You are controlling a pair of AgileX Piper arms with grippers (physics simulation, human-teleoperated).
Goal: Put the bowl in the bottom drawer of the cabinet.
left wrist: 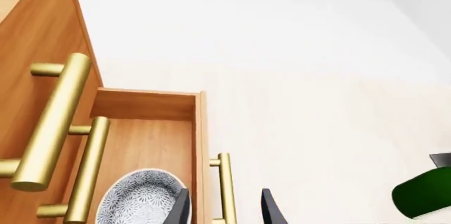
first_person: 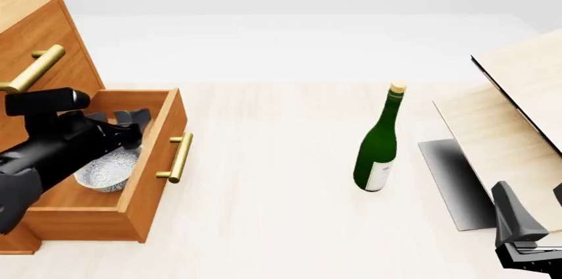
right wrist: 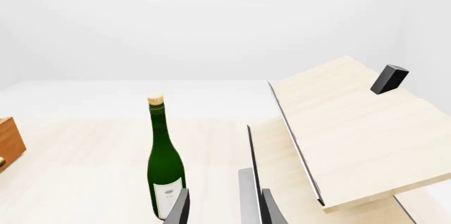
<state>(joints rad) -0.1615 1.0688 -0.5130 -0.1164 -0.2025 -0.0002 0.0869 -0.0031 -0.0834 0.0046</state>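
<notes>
A tall orange-brown wooden cabinet (first_person: 35, 42) stands at the left end of a pale wooden surface (first_person: 272, 193). Its bottom drawer (first_person: 154, 160) is pulled out toward the middle of the surface, brass bar handle (first_person: 180, 157) facing outward. A small white speckled bowl (first_person: 110, 168) sits inside the drawer, on the drawer floor and just inside the front wall. The rest of the drawer floor behind the bowl is bare wood.

The left gripper (left wrist: 224, 208) hangs over the drawer's front edge, above the bowl. Its two dark fingers (left wrist: 181, 207) are spread apart and hold nothing, one over the bowl's rim and the other beyond the handle.

Beyond the drawer front, a wide stretch of bare surface runs to a green glass bottle (first_person: 380, 141), which stands upright and well apart from the cabinet. Farther from the cabinet than the bottle, a slanted light-wood board structure (first_person: 518, 108) rises near the surface's right edge.

The right gripper (right wrist: 224, 205) rests low near that structure, far from the cabinet, with its fingers (right wrist: 179, 208) parted and empty.
</notes>
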